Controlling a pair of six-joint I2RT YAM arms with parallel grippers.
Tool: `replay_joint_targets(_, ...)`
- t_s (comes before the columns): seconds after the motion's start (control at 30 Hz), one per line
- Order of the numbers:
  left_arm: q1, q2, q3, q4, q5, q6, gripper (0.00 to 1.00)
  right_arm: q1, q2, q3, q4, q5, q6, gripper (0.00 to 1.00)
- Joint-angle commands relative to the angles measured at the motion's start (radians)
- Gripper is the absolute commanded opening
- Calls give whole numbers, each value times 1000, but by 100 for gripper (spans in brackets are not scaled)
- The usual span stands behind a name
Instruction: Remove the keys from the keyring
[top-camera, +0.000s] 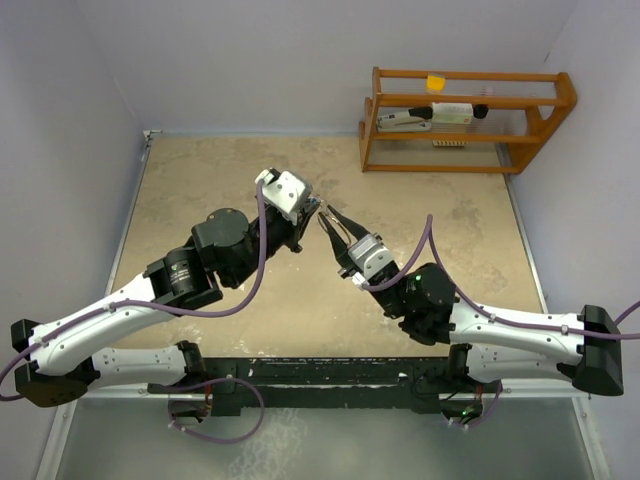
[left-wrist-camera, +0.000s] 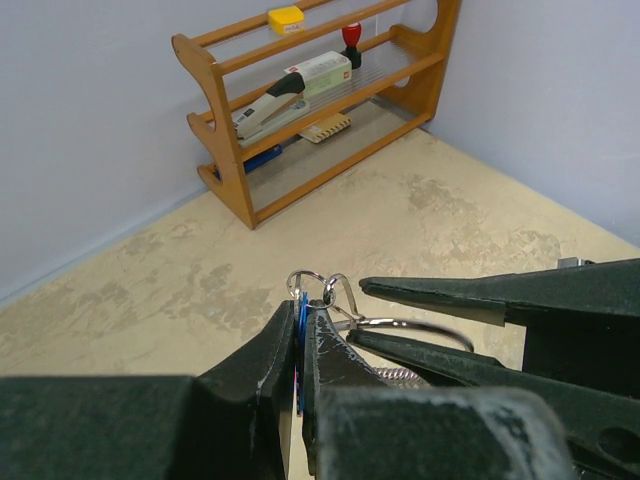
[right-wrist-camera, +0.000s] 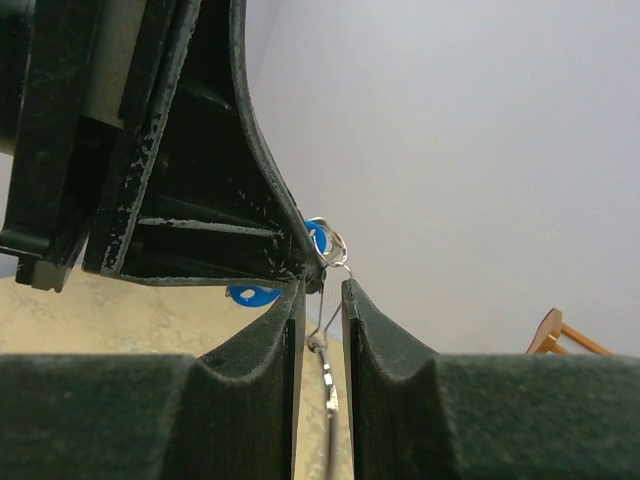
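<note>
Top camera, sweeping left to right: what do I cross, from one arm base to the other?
Left arm's base → left gripper, jaws shut on the blue key → right gripper → wooden rack → right arm's base.

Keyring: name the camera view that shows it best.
Left wrist: the keyring lies there as an open silver loop between the right arm's jaws. Right wrist catches only edge-on wire and small loops beside the blue key. Top external: too small to make out.
</note>
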Motion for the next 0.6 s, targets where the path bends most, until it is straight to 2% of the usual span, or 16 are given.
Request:
replay_joint_targets(0.0,3,-29,34,40,11,-5,0,-4,2,36,85,32,-40,23)
replay_joint_targets(0.37,3,-22,46,11,32,23,0,-5,-4,19,98,52,-54,25)
replay_joint_targets(0.57,1,34,96,-49,33,73,0,-5,2,13,109,53,-32,28)
